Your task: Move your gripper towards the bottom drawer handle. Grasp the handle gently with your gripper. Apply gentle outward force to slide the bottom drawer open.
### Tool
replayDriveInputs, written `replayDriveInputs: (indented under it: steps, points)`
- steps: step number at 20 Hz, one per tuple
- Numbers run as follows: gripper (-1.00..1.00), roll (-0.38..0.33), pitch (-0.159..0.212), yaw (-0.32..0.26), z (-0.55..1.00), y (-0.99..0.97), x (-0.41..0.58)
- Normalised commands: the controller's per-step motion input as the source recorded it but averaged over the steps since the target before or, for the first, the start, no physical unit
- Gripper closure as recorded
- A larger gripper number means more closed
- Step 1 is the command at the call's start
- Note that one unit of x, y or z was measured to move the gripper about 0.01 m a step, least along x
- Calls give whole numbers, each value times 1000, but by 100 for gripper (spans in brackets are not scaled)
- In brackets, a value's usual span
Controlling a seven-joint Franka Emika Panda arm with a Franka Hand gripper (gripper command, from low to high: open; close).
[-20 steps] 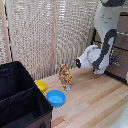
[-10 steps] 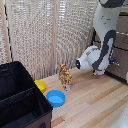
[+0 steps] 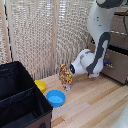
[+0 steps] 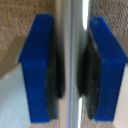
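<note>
In the wrist view my gripper (image 4: 75, 70) has its two blue-tipped fingers (image 4: 37, 65) on either side of the slim silver handle (image 4: 75, 25), and the dark pads press against the bar. The brown front of the bottom drawer (image 4: 20, 20) fills the background. In the exterior view the white arm (image 3: 95, 55) reaches down to the dresser's bottom drawer (image 3: 118, 70) at the exterior view's right. The arm's wrist partly hides the fingers and the handle there. A dark gap shows above the bottom drawer.
A large black bin (image 3: 20, 95) stands at the exterior view's left front. A yellow bowl (image 3: 41, 85), a blue bowl (image 3: 56, 98) and a speckled upright object (image 3: 65, 76) sit on the wooden table (image 3: 95, 102). A pale slatted curtain (image 3: 45, 35) hangs behind.
</note>
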Motion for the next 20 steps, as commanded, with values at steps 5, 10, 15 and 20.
replayDriveInputs:
  steps: [5, 10, 15, 20]
  points:
    - [100, 4, -6, 8, -152, 908, 330]
    - [100, 32, 17, 40, -180, 925, 276]
    - [100, 42, 3, 47, -185, 902, 167]
    - [100, 37, 0, 52, -235, 904, 161]
